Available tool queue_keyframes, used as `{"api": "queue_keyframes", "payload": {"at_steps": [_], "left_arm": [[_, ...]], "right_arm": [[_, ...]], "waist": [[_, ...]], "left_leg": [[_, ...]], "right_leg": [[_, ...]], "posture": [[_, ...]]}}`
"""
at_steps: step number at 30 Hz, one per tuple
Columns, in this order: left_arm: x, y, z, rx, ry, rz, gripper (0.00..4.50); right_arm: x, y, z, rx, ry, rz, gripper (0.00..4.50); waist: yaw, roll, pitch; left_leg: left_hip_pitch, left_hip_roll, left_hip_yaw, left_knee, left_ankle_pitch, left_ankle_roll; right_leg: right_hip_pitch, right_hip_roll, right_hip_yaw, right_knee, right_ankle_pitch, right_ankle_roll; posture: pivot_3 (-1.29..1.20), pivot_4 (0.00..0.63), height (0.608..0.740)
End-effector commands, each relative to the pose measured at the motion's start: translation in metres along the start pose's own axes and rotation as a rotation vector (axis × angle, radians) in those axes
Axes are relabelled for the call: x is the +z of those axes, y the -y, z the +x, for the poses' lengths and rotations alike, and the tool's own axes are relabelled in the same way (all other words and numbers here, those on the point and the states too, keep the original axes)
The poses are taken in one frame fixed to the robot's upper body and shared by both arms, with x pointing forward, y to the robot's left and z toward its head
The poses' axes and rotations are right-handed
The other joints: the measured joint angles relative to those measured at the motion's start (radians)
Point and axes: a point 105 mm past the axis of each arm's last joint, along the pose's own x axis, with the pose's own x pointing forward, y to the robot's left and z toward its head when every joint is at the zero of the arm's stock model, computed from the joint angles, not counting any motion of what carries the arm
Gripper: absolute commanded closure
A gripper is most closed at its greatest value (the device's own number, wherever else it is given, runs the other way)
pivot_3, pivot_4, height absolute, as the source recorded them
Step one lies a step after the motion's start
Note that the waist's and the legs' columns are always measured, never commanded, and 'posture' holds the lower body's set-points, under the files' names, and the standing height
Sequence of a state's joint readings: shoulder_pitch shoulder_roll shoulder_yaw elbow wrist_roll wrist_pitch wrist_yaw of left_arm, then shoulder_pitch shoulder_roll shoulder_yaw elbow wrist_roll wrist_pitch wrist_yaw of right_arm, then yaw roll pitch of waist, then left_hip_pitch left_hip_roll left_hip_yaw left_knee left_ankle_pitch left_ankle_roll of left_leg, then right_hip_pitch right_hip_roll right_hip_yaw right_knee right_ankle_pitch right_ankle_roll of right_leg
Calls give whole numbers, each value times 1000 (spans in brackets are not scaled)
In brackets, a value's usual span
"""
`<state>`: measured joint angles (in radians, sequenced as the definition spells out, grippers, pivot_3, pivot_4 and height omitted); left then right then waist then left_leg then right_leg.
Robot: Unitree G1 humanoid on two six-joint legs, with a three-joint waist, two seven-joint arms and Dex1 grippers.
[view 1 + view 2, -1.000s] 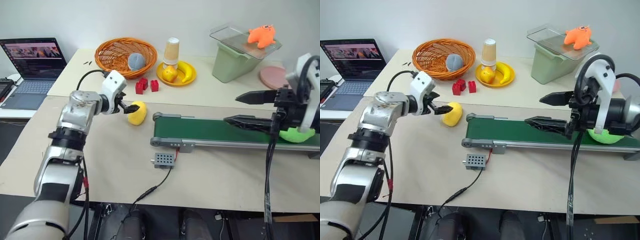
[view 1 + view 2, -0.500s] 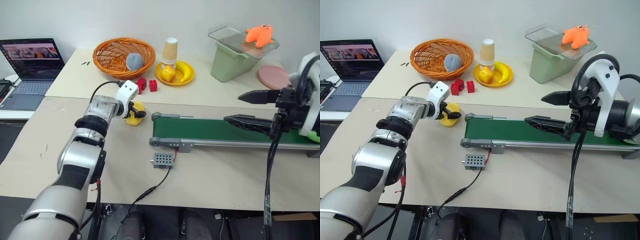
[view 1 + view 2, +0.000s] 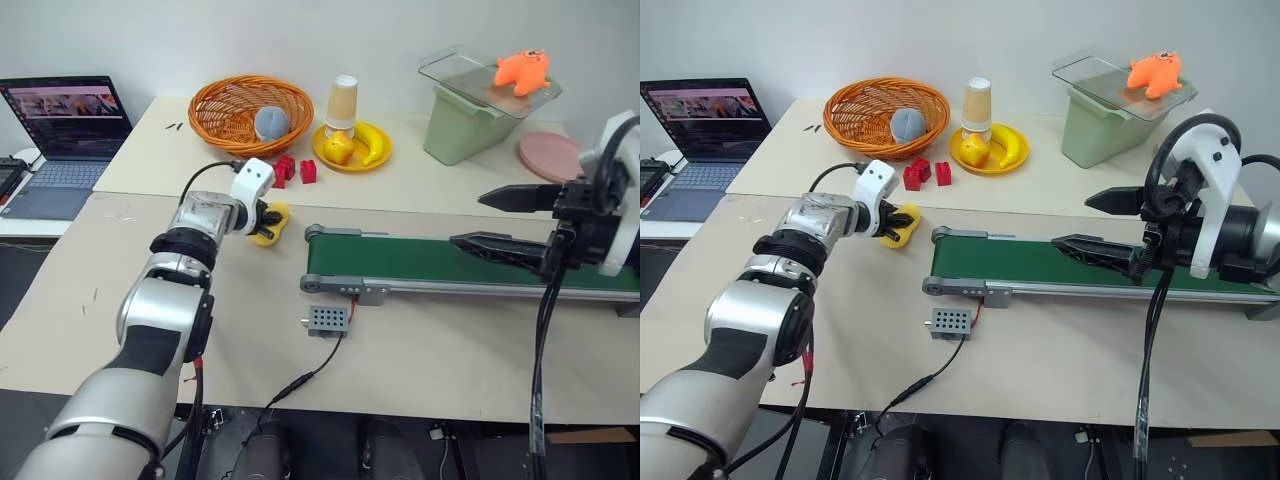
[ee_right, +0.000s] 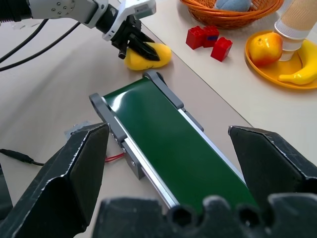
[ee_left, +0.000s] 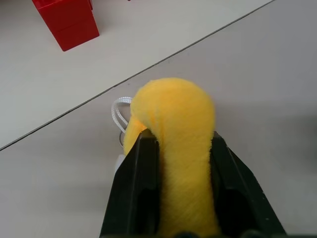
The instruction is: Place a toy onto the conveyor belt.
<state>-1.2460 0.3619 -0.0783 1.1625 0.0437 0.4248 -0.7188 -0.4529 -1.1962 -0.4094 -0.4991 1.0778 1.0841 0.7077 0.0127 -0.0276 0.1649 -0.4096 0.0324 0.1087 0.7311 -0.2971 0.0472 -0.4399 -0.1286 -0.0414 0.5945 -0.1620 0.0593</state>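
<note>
A yellow plush toy (image 3: 273,222) lies on the table just left of the conveyor belt's rounded end. My left gripper (image 3: 264,221) is shut on it; in the left wrist view the toy (image 5: 173,129) is squeezed between the two black fingers (image 5: 136,188). The conveyor belt (image 3: 420,262), dark green with grey rails, runs off to the right. Above its right half hangs my right gripper (image 3: 466,220), wide open, with nothing between its fingers.
At the back stand an orange basket (image 3: 250,108) with a grey ball, red blocks (image 3: 295,168), a yellow fruit plate (image 3: 352,148) with a paper cup, and a green bin (image 3: 470,118) bearing an orange toy. A laptop (image 3: 65,140) sits far left. A grey control box (image 3: 327,320) and its cable lie before the belt.
My left gripper moved in over the yellow toy and closed on it, squeezing it narrower. The right arm has kept still.
</note>
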Motion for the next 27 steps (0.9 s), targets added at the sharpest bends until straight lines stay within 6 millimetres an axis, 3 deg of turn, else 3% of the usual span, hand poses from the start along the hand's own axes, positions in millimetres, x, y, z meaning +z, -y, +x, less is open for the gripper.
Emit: {"api": "queue_keyframes", "payload": {"at_steps": [1, 6, 13, 20, 27], "left_arm": [[46, -9, -24, -3, 123, 60, 3440], [78, -4, -63, -121, 219, 164, 3440], [100, 53, -106, -390, 321, 211, 3440], [117, 103, -112, -552, 403, 126, 3440], [134, 122, -102, -588, 487, -103, 3440]], "right_arm": [[10, 4, -8, -31, 36, -43, 0], [9, 7, -7, -27, 39, -41, 0], [5, 9, -3, -16, 46, -38, 0], [2, 4, 3, -12, 59, -27, 0], [2, -2, 7, -28, 70, -19, 0]], "waist": [[0, 0, 0], [-2, 0, 0], [2, 0, 0], [1, 0, 0], [0, 0, 0]], "left_leg": [[0, 0, 0, 0, 0, 0], [-3, 0, 0, 0, 4, -6], [-3, 0, 0, 1, 4, -6], [-1, 0, -2, 2, 4, -6], [0, -1, -8, 2, 4, -6]], "right_leg": [[-1, 0, 0, 0, 0, 0], [-3, 0, 0, 0, 0, 0], [-2, 0, 0, 0, 0, 0], [0, 0, 0, 1, 0, 1], [0, 0, 0, 1, 0, 1]], "posture": [[0, 150, 739], [0, 150, 739], [0, 150, 739], [0, 150, 739], [0, 150, 739]]}}
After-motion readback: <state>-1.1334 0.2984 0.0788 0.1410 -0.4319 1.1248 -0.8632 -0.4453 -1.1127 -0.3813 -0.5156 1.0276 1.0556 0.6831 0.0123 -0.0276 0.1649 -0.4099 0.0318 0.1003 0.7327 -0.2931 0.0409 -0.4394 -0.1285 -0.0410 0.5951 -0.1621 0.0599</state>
